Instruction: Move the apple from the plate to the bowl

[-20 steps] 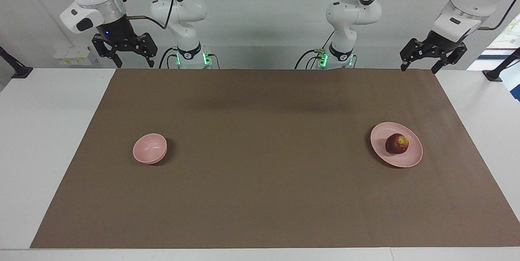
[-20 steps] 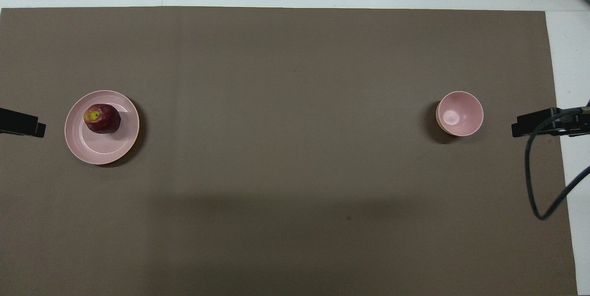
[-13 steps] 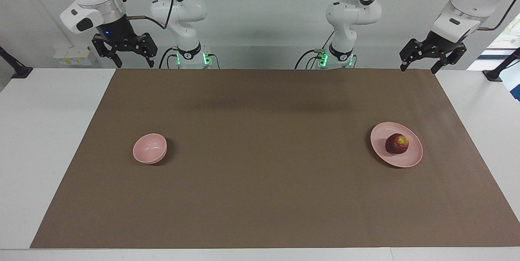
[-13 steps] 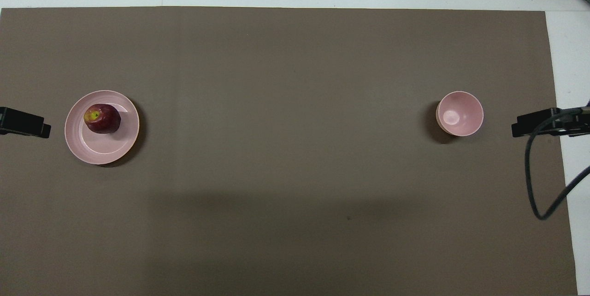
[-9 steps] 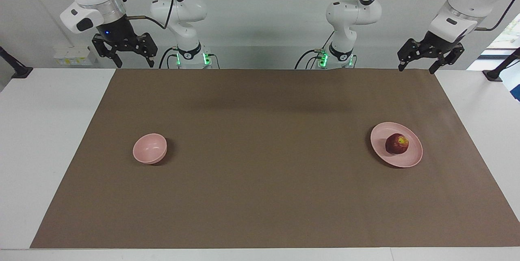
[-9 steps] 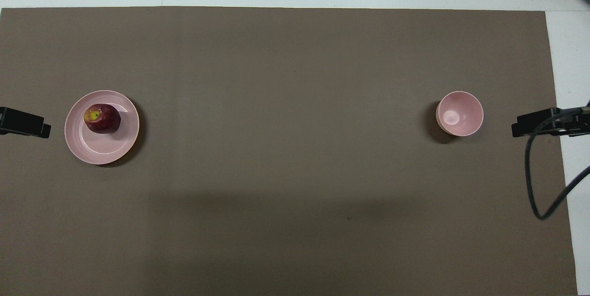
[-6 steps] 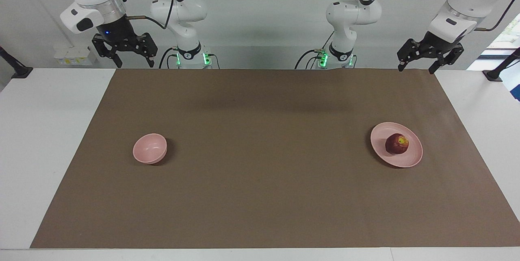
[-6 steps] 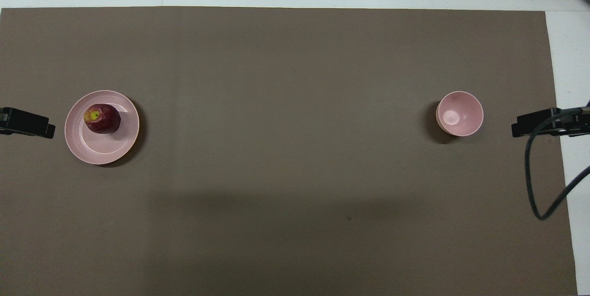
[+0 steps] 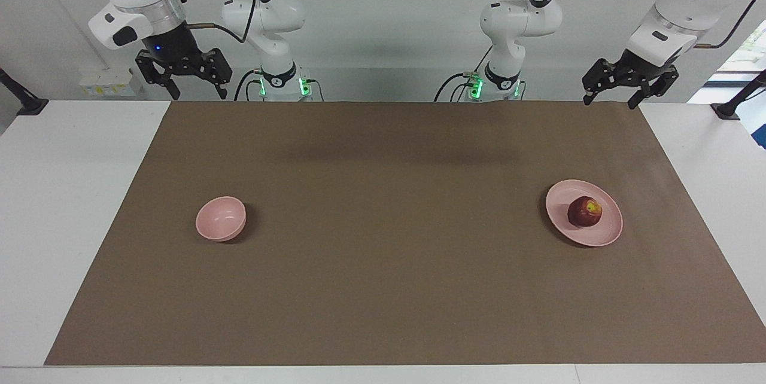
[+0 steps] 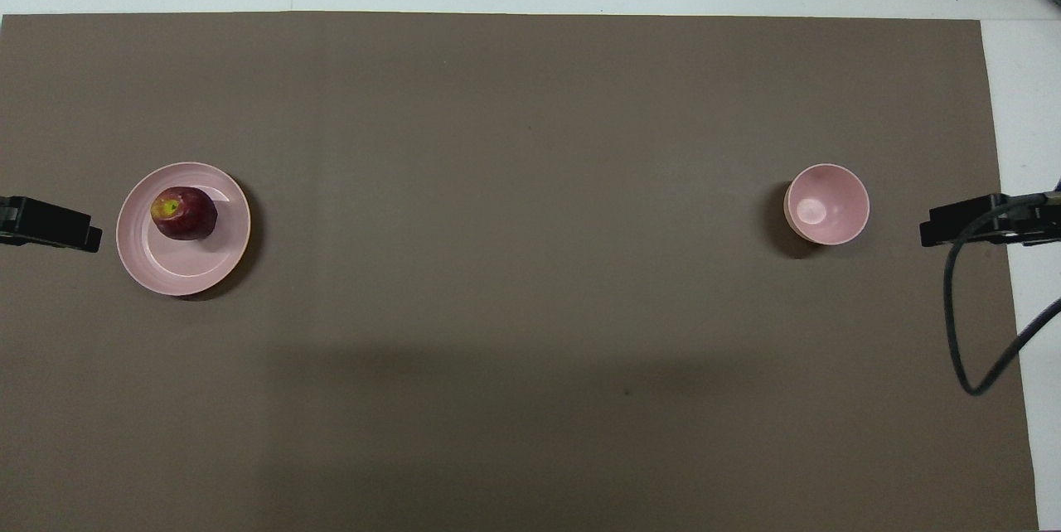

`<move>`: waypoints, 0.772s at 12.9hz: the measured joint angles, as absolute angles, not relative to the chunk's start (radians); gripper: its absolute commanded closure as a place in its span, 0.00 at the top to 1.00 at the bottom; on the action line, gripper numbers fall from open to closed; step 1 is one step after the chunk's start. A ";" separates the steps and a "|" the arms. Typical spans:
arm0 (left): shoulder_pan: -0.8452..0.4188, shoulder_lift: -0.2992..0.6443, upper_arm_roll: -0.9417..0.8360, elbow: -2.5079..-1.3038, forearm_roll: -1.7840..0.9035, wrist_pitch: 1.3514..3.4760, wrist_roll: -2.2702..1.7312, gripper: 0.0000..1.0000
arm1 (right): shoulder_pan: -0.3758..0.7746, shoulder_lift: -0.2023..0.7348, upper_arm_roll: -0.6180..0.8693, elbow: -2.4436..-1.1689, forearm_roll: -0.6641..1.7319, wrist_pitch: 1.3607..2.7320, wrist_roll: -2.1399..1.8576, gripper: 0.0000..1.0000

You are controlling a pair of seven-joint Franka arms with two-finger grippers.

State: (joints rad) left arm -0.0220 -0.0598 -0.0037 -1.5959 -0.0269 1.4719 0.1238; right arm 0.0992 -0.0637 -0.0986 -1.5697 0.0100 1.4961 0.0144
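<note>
A dark red apple [image 9: 585,211] [image 10: 184,213] with a yellowish patch sits on the wide pale pink plate [image 9: 605,234] [image 10: 178,273] toward the left arm's end of the table. The small deep pink bowl [image 9: 221,218] [image 10: 826,204] stands empty toward the right arm's end. My left gripper [image 9: 607,98] [image 10: 83,234] is open, high in the air over the mat's left end, apart from the plate. My right gripper [image 9: 199,92] [image 10: 932,232] is open, held high, waiting.
A brown mat [image 9: 383,288] [image 10: 530,101] covers most of the white table [image 9: 66,192]. A black cable [image 10: 953,325] hangs by the right arm. Nothing else stands on the mat.
My left gripper has drifted a little toward the middle of the table and slightly down. The right arm, apple, plate and bowl have not moved.
</note>
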 measured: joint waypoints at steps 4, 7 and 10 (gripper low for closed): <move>-0.022 -0.078 -0.003 -1.652 -0.027 1.502 0.124 1.00 | 0.099 -0.064 -0.099 -1.570 0.010 1.496 0.014 1.00; -0.021 -0.077 0.000 -1.717 -0.026 1.583 0.124 1.00 | 0.099 -0.064 -0.099 -1.570 0.010 1.496 0.014 1.00; -0.020 -0.076 0.004 -1.781 -0.026 1.685 0.124 1.00 | 0.099 -0.064 -0.099 -1.570 0.010 1.496 0.014 1.00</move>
State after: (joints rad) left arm -0.0198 -0.0762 0.0040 -1.7813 -0.0258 1.6852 0.1243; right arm 0.0992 -0.0637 -0.0986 -1.5697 0.0100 1.4961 0.0144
